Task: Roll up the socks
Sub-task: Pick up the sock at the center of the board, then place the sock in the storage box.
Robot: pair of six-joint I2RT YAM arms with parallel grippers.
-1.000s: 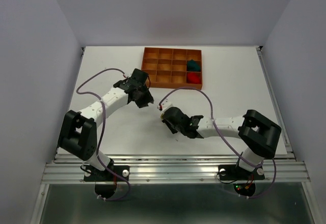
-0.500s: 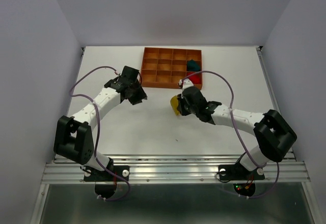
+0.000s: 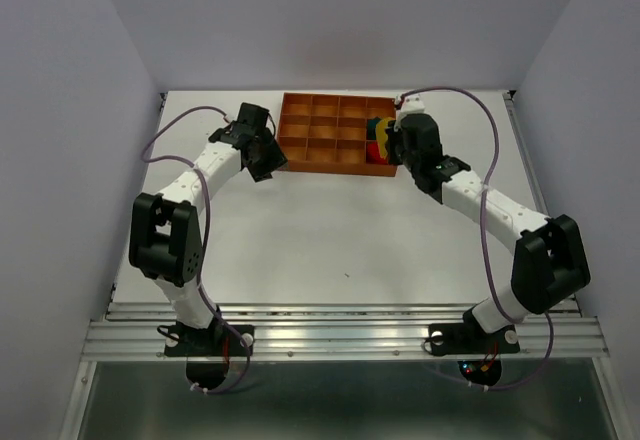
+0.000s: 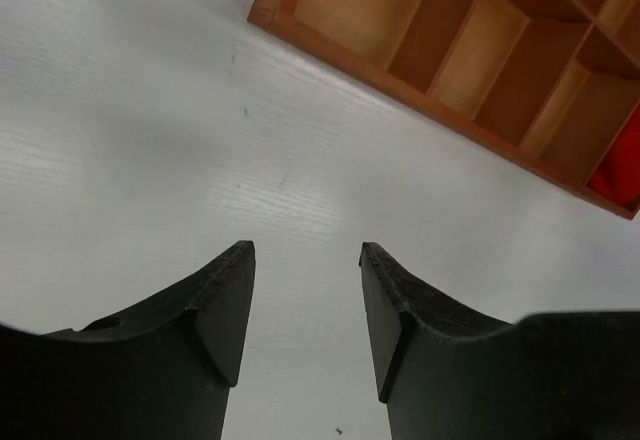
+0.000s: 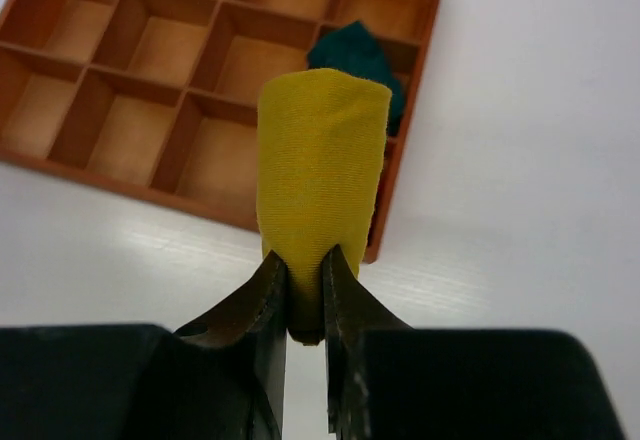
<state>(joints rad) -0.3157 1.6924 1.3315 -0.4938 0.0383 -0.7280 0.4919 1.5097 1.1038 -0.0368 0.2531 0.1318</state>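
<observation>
Yellow sock (image 5: 322, 190), rolled, is pinched at its lower end by the right tool (image 5: 305, 270). Its long axis points up-frame over the tray's (image 5: 150, 192) right column, with the teal sock (image 5: 350, 55) just beyond. The left tool (image 4: 305, 260), spread and empty, hovers over the counter (image 4: 150, 140) lower left of the tray.

A big white flat table (image 3: 330, 240) fills the floor of the grey box. Its top is smooth and pale, with thin lines running across it, as the left wrist view (image 4: 150, 140) shows up close. A few tiny dark specks (image 3: 347, 276) dot it.

One thing lies right on the table: a flat orange-brown tray (image 3: 330, 168) made of small square boxes, four across and three deep. It sits in the middle of the far edge. Both wrist views show its front wall (image 4: 440, 110) (image 5: 130, 188) resting flat on the white top (image 5: 520, 160).
</observation>
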